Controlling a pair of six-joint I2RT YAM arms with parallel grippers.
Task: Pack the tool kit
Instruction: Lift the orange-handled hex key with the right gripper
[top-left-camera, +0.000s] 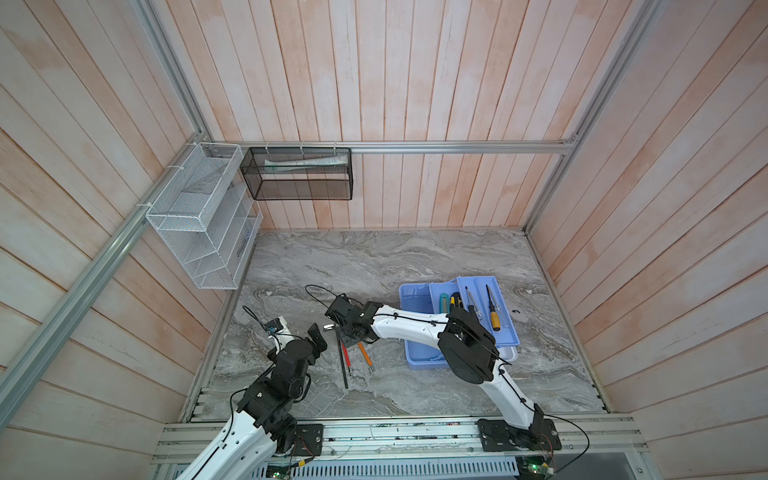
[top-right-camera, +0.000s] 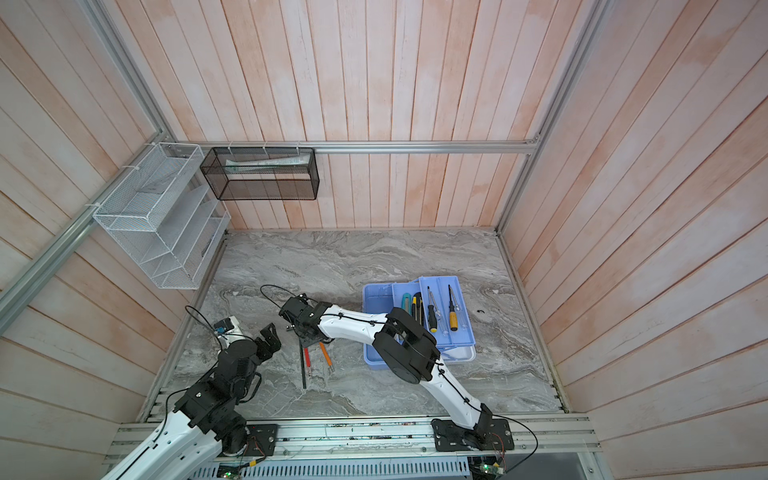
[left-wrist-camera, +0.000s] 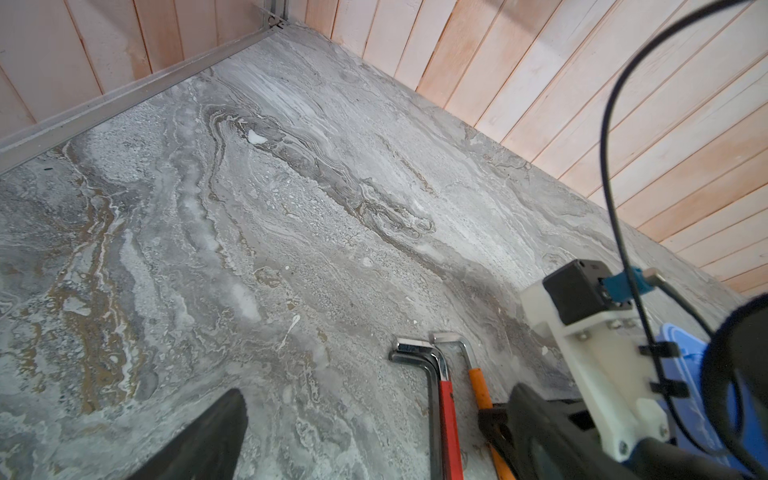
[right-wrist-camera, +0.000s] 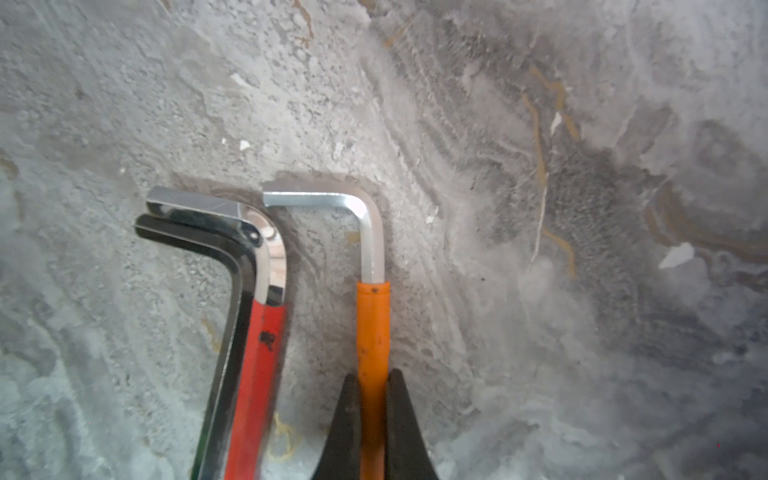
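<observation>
- One grey marbled bench (top-left-camera: 374, 257) carries everything.
- Toward its right side sits the tool kit (top-left-camera: 415, 299). Its light blue base is open, two blue trays (top-left-camera: 509, 332) lie across it, and the right arm crosses over its near part.
- Two screwdrivers (top-left-camera: 494, 320) lie in the tray farther right, and two utility knives (top-left-camera: 445, 303) lie in the tray beside it.
- Three hex keys lie side by side on the bare bench left of the kit and apart from it, their short bends pointing the same way.
- The right gripper (right-wrist-camera: 372, 374) sits low over them. Its fingers (right-wrist-camera: 345, 415) are closed on the sleeve of the orange hex key (right-wrist-camera: 373, 324), whose bent steel end juts out past the fingertips.
- The red hex key (right-wrist-camera: 257, 353) and the dark hex key (right-wrist-camera: 232, 299) lie touching each other. They are just beside the orange one and outside the grip.
- The left gripper (top-left-camera: 319, 337) stands just left of the keys with its fingers (left-wrist-camera: 208, 436) spread wide. Nothing is between them and they touch no tool.
</observation>
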